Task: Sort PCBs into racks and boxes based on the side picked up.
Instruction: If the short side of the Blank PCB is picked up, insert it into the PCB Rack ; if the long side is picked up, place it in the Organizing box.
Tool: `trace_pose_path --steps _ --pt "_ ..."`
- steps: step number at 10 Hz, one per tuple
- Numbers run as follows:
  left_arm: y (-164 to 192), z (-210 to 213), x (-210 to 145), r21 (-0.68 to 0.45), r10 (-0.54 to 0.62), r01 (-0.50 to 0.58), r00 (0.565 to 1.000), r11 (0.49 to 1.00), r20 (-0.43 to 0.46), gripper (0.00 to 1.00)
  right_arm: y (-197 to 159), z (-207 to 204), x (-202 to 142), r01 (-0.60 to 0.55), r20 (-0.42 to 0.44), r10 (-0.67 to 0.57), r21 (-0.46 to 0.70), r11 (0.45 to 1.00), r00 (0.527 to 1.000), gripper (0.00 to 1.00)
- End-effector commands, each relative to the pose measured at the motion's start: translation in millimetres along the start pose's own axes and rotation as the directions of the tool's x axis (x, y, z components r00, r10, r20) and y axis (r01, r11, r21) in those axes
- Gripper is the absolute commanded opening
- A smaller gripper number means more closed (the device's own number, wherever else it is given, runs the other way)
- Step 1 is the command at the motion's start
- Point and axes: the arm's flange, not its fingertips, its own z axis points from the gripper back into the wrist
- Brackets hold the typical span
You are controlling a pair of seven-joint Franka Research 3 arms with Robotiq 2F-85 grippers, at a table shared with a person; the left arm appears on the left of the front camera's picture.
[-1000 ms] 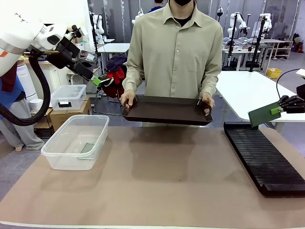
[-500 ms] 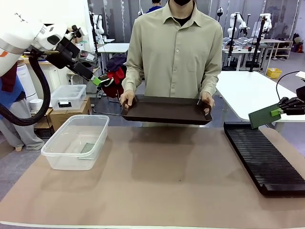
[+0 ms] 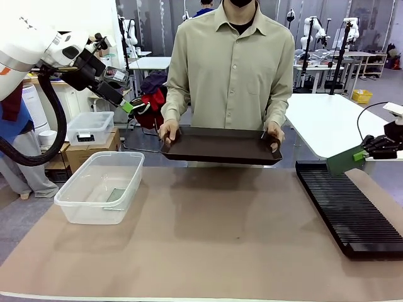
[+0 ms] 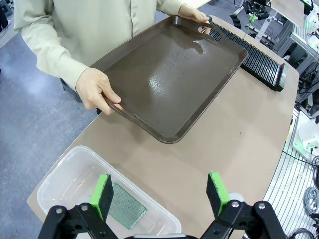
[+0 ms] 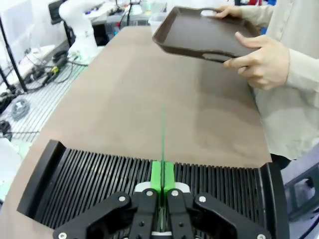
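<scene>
The right gripper (image 3: 360, 155) pinches a thin green circuit board (image 3: 343, 163) (edge-on) above the long black slotted rack (image 3: 347, 207); the left gripper (image 4: 162, 193) hangs spread over the clear plastic tub (image 3: 101, 186), another green board (image 4: 126, 206) inside.

white tables (image 3: 327, 119), grey floor (image 3: 19, 211), cardboard boxes (image 3: 85, 154)

Left arm (image 3: 28, 47): white rounded shell, orange mark near shoulder, thick black corrugated hose looping below, black wrist w/ cables. Left gripper (image 4: 162, 194): black linkage fingers, silver screws, green pads. Right gripper (image 5: 161, 175): same black build, green pads; thin black cable behind. Person (image 3: 233, 63): khaki button-up shirt, long sleeves.
</scene>
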Motion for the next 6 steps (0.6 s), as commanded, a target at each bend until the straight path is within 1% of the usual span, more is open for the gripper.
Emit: trace_pose_path --steps 1,3,4,6 --pt "0.9 0.0 0.6 0.002 -0.001 0.001 1.000 1.000 0.000 1.00 -5.3 1.7 -10.0 -0.082 -0.053 0.085 0.057 0.995 0.995 0.02" --pt "0.9 0.0 0.6 0.002 -0.001 0.001 1.000 1.000 0.000 1.00 -11.4 -5.1 -19.8 -0.126 -0.097 0.133 0.078 0.989 0.986 0.02" --pt "0.9 0.0 0.6 0.002 -0.001 0.001 1.000 1.000 0.000 1.00 -12.4 -10.9 -24.5 -0.125 -0.096 0.134 0.089 0.988 0.986 0.02" --pt "0.9 0.0 0.6 0.002 -0.001 0.001 1.000 1.000 0.000 1.00 -14.4 -18.1 -31.5 -0.126 -0.069 0.132 0.080 0.989 0.989 0.02"
